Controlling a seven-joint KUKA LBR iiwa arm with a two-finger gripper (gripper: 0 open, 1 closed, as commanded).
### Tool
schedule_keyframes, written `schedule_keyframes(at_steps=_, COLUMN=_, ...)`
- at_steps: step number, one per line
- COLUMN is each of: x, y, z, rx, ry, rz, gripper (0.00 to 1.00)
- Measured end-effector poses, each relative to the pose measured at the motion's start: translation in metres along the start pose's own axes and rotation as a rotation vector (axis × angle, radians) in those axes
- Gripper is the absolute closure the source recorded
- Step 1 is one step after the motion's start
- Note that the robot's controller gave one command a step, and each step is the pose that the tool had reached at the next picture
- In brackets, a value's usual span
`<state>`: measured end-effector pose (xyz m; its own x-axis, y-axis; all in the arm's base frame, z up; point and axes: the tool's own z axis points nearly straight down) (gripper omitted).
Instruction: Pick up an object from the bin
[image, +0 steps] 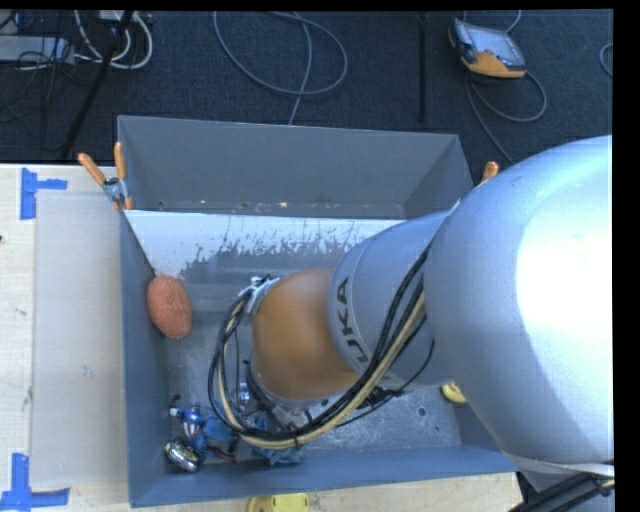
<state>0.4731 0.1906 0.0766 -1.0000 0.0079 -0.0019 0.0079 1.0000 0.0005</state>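
Note:
My gripper (258, 408) is low in the bin's front left part, mostly hidden under the arm's orange cover and cables. Just in front of it and to its left lies a small cluster: a blue toy-like piece (207, 430), a shiny silver piece (183, 456) in the front left corner, and another blue piece (284, 456) against the front wall. What sits directly under the gripper is hidden. A brown-orange oval lump (170, 306) lies apart by the left wall.
A yellow thing (453, 392) peeks out from under the arm at the bin's right side. The thick arm covers the bin's middle and right. The bin's back part shows bare floor.

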Motion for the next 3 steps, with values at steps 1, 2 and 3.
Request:
schedule_keyframes(at_steps=1, x=0.000, y=0.000, z=0.000, rx=0.000, ry=0.000, rz=0.002, gripper=1.00)
schedule_keyframes(at_steps=2, x=-0.022, y=-0.032, z=-0.031, rx=0.001, ry=0.004, rz=-0.001, gripper=1.00)
schedule_keyframes(at_steps=3, x=-0.020, y=-0.037, z=-0.043, rx=0.003, ry=0.003, rz=0.039, gripper=1.00)
